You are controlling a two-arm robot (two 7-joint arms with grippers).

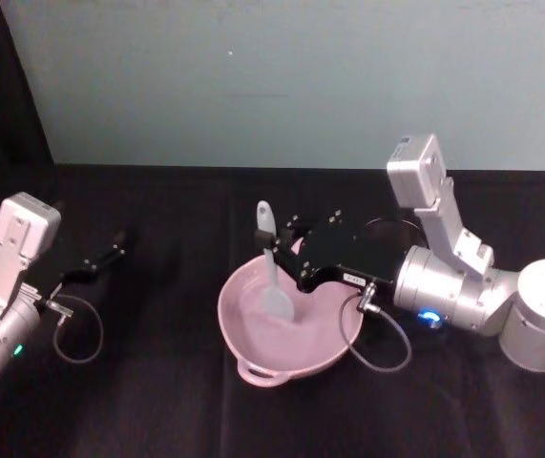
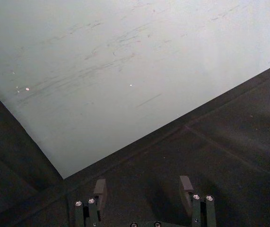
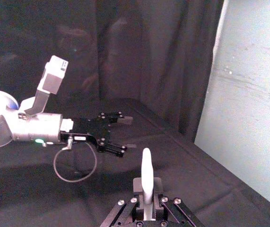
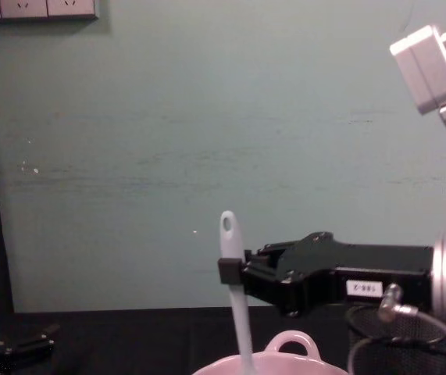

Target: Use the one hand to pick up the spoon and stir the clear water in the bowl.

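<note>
My right gripper (image 1: 274, 242) is shut on the white spoon (image 1: 271, 277) at its handle, above the far rim of the pale pink bowl (image 1: 253, 339). The spoon stands nearly upright, its wide head down inside the bowl in the water. In the chest view the spoon (image 4: 237, 305) rises from the bowl (image 4: 285, 361), with the right gripper (image 4: 232, 271) clamped on it below the oval hole. The right wrist view shows the spoon handle (image 3: 146, 175) sticking up between the fingers. My left gripper (image 1: 119, 243) rests open at the left, seen too from the right wrist as the left gripper (image 3: 125, 135).
A black cloth covers the table (image 1: 138, 401), and a pale green wall (image 1: 282, 76) stands behind it. A black wire-mesh cup (image 4: 398, 344) sits behind the right wrist. A cable loops off each wrist onto the cloth.
</note>
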